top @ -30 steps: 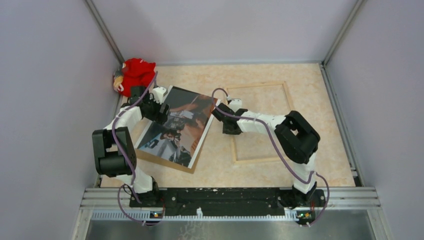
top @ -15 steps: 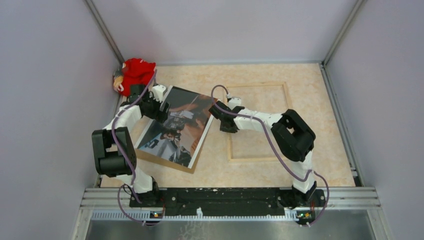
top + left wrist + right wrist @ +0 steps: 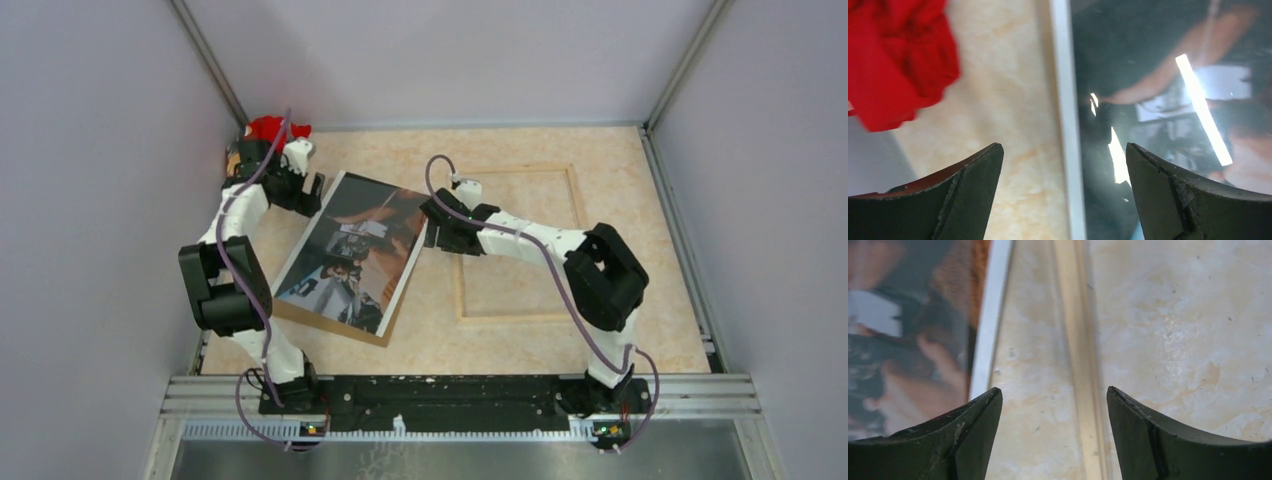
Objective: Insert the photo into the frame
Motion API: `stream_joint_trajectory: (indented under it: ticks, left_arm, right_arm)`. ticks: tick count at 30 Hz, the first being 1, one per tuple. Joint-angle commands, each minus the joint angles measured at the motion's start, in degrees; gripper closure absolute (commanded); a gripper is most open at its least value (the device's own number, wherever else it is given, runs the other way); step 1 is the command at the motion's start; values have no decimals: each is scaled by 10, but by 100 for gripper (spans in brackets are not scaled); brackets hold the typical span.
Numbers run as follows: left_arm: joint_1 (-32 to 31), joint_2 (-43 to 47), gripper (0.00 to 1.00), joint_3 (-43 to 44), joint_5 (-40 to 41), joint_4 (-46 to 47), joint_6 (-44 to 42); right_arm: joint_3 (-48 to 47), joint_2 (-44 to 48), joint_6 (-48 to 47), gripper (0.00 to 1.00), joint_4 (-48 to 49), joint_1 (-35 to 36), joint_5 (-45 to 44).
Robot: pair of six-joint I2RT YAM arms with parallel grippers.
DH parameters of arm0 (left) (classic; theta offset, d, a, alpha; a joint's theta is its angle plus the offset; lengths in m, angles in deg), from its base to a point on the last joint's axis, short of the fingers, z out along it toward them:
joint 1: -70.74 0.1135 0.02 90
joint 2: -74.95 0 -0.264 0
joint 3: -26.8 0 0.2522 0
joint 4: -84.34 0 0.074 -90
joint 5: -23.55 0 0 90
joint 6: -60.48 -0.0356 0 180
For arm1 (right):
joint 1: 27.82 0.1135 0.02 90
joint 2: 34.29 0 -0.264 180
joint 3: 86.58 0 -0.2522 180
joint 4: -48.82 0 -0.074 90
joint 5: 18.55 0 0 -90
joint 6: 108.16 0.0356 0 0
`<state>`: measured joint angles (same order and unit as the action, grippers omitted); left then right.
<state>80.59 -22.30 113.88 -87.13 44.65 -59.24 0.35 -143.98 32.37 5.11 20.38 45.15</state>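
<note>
Both the left gripper (image 3: 1062,146) and right gripper (image 3: 1053,388) gaped empty near opposite edges of the photo (image 3: 350,250), lying flat beside the frame (image 3: 520,169) (not inside), so a pinch could skid off its glossy edge.

a large rectangular glossy photo (image 3: 355,255) with a thin white border lies askew on the left half of the pale marbled desk (image 3: 660,330), on top of a plain brown backing board (image 3: 330,323) whose near edge juts out from under it. a large thin rectangular pale-wood frame (image 3: 520,170) lies flat to its right, near but apart. a crumpled red cloth (image 3: 268,128) sits in the far left corner, behind the photo. the left arm's black fingers (image 3: 968,200) straddle the photo's far left edge from above; the right arm's black fingers (image 3: 963,440) straddle the frame's left rail, beside the photo.
</note>
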Motion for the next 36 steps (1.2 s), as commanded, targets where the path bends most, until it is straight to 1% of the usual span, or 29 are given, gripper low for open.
stream_joint_trajectory:
  ticks: [1, 3, 5, 9, 13, 18, 22, 28, 36]
  left_arm:
    - [55, -43, 2, 80, -2, -42, 1]
    - [69, -49, 2, 82, 23, -35, -2]
    - [77, -48, 2, 66, 57, -16, -12]
    - [85, -35, 2, 14, 118, 28, -42]
    - [87, -30, 2, -35, 147, 60, -53]
    - [86, -30, 1, -67, 131, 76, -40]
    - [85, -39, 1, -67, 103, 76, -19]
    - [79, -44, 1, -83, 72, 86, 7]
    - [62, -36, 2, -127, 54, 109, 15]
  right_arm:
    - [-31, 68, -23, 23, 60, 2, 86]
    - [-18, 69, -13, 23, 94, 10, 133]
    - [3, 65, -1, 23, 127, 17, 170]
    - [27, 48, 20, 24, 155, 26, 197]
    - [52, 37, 32, 25, 174, 26, 212]
    - [68, 26, 36, 24, 191, 22, 212]
    - [65, 15, 35, 23, 201, -3, 218]
    - [10, -37, 16, 23, 170, -43, 233]
    - [-35, -97, 16, 23, 158, -50, 242]
